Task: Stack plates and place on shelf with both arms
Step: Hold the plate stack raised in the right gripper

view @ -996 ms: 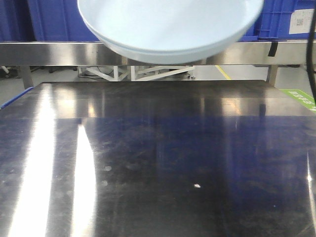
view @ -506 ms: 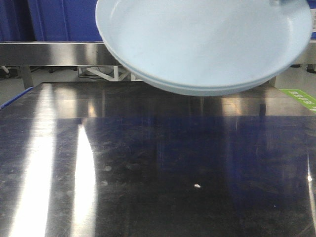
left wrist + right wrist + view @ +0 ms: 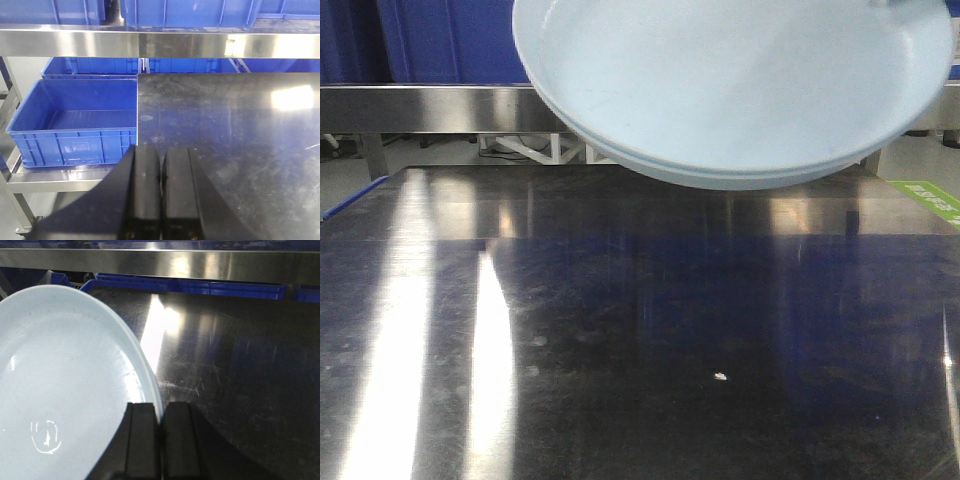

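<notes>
Two stacked plates (image 3: 735, 90) hang tilted above the counter (image 3: 620, 350), rim pinched by the right gripper (image 3: 161, 412), spreading to its left, the shelf (image 3: 420, 108) just beyond; the left gripper (image 3: 161, 150) is clenched empty, apart

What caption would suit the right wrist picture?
Right fingers pinch the rim of a pale blue plate over a steel table.

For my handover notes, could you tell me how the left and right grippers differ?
The right gripper is clamped on the rim of the plates; the left gripper is shut on nothing. The right hangs over the table; the left by its edge, near a blue crate. Both are black.
</notes>
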`<action>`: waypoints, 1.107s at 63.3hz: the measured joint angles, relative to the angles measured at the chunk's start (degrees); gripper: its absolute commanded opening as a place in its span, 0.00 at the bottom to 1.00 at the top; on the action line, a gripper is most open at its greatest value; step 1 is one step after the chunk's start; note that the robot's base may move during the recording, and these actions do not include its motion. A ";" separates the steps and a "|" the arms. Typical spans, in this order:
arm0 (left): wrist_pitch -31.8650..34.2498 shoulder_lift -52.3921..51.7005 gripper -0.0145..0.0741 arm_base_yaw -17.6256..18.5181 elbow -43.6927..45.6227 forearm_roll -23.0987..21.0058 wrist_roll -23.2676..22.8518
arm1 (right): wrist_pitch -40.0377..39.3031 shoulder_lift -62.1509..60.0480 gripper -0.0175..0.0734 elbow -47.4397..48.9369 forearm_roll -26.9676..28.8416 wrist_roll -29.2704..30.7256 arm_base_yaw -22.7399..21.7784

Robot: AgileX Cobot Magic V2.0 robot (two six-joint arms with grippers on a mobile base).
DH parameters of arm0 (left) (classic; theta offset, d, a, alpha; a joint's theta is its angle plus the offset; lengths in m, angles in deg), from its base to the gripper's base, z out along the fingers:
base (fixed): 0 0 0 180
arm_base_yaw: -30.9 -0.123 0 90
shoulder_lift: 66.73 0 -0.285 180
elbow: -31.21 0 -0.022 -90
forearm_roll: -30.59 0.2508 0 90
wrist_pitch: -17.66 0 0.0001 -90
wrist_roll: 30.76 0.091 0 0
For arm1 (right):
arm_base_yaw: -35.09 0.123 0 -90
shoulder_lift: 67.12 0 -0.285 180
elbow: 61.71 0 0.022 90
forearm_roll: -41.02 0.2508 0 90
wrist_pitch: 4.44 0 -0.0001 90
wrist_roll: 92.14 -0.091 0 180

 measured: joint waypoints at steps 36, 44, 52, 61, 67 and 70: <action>0.00 0.00 0.27 0.00 0.00 0.00 0.00 | 0.00 0.00 0.25 0.00 0.00 0.11 0.00; 0.00 0.00 0.27 0.00 0.00 0.00 0.00 | 0.00 0.00 0.25 0.00 0.00 0.11 0.00; 0.00 0.00 0.27 0.00 0.00 0.00 0.00 | 0.00 0.00 0.25 0.00 0.00 0.11 0.00; 0.00 0.00 0.27 0.00 0.00 0.00 0.00 | 0.00 0.00 0.25 0.00 0.00 0.11 0.00; 0.00 0.00 0.27 0.00 0.00 0.00 0.00 | 0.00 0.00 0.25 0.00 0.00 0.11 0.00; 0.00 0.00 0.27 0.00 0.00 0.00 0.00 | 0.00 0.00 0.25 0.00 0.00 0.11 0.00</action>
